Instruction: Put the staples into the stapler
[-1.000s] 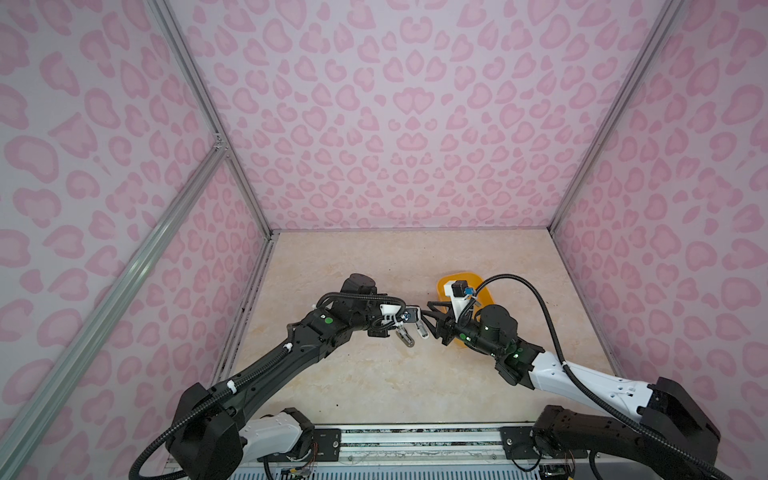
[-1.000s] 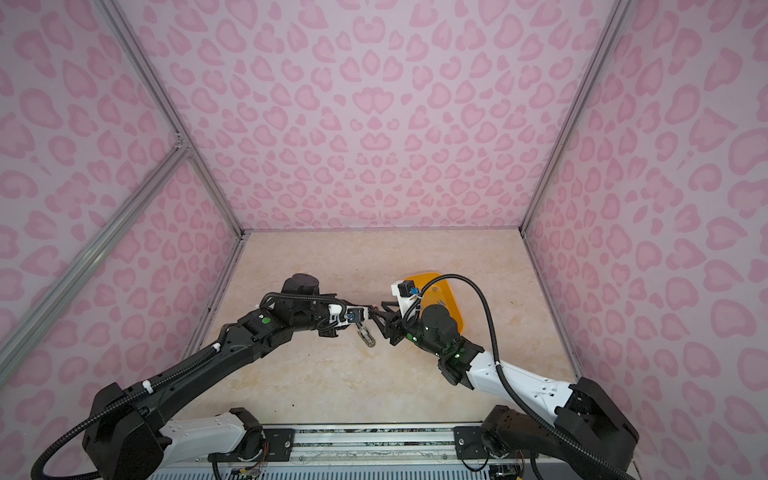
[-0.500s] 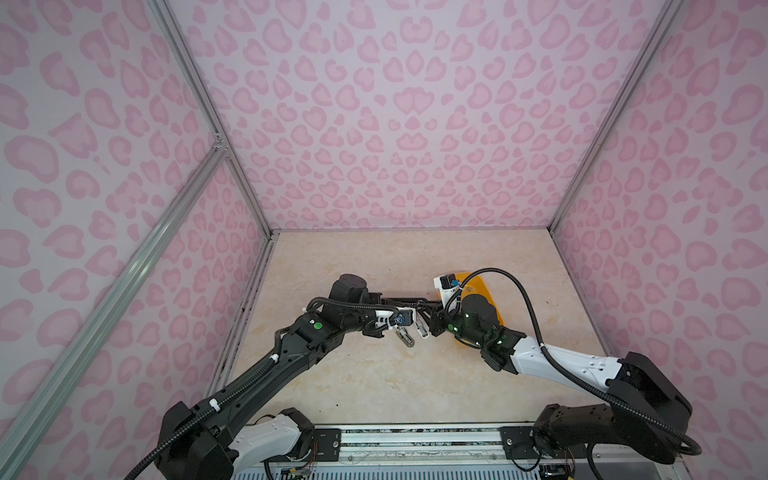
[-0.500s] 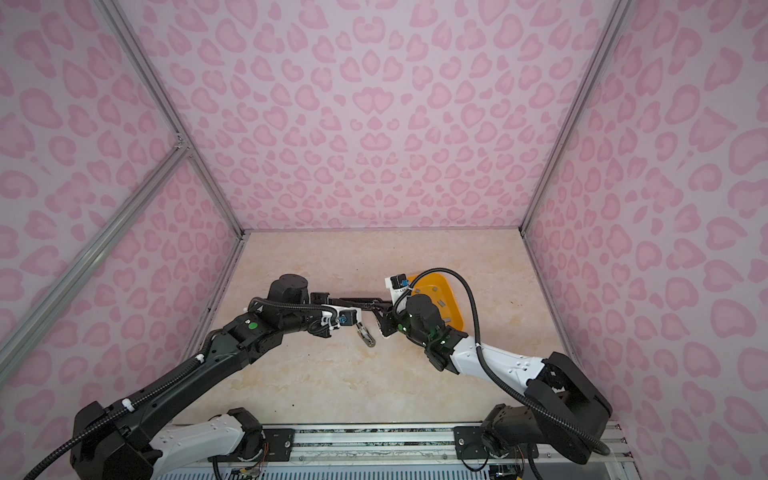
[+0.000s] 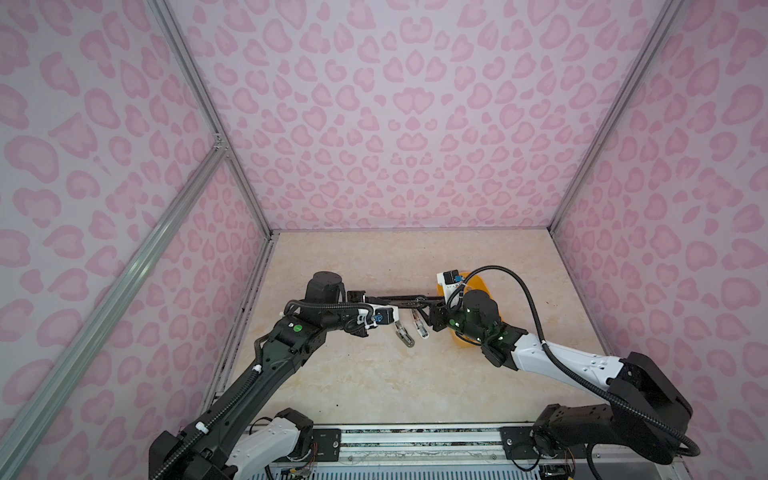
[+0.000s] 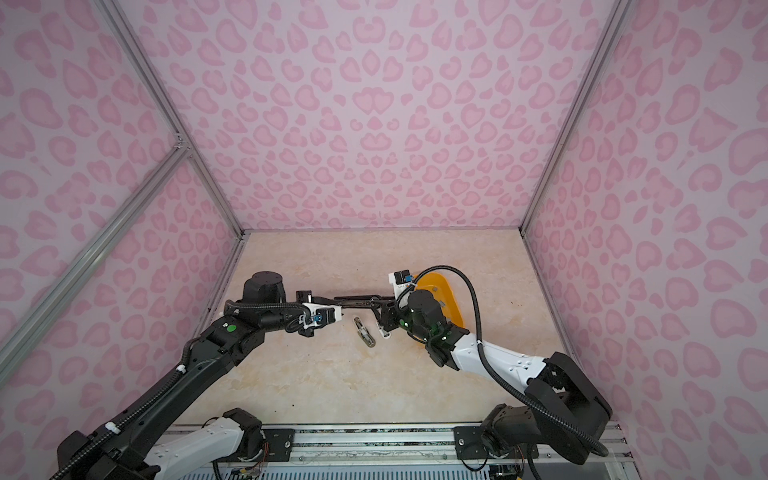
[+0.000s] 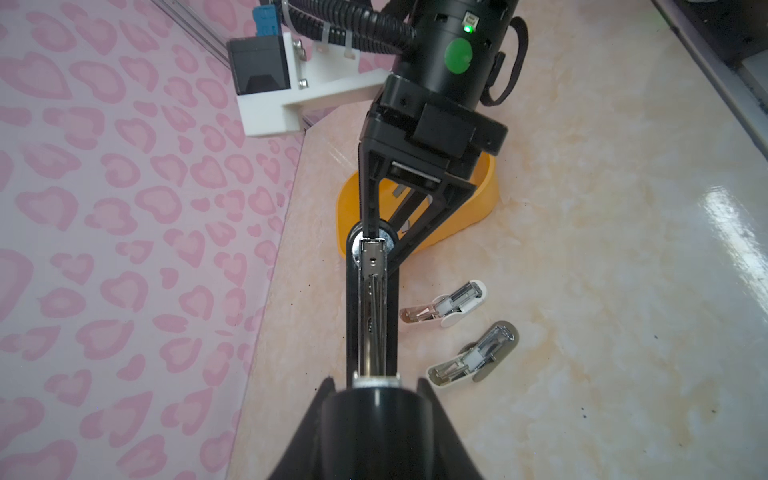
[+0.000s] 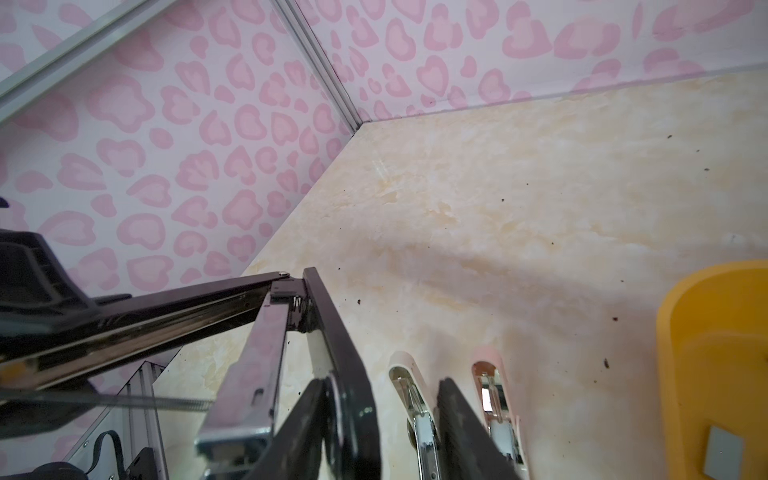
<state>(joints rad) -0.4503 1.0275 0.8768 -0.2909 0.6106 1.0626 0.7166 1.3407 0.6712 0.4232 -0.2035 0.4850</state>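
A long black stapler [image 5: 390,298] hangs opened out above the table, its chrome magazine [image 7: 372,311] bare. My left gripper [image 7: 376,386] is shut on its rounded rear end; in both top views this gripper [image 6: 305,296] points right. My right gripper [image 8: 380,386] stands open astride the stapler's far end [image 7: 370,245]. The black base arm [image 8: 340,353] rests against one finger, with a wide gap to the other. One grey strip of the staples [image 8: 723,453] lies in the orange tray [image 8: 706,332].
Two small staplers lie opened on the table below the grippers, one white [image 7: 449,307] and one grey [image 7: 478,357], also seen in a top view [image 5: 404,334]. The orange tray [image 5: 482,284] sits behind the right wrist. Pink patterned walls close in three sides.
The left gripper has drawn to the left with the black stapler, and the right arm has swung in closer to its far end. The small staplers have not moved.
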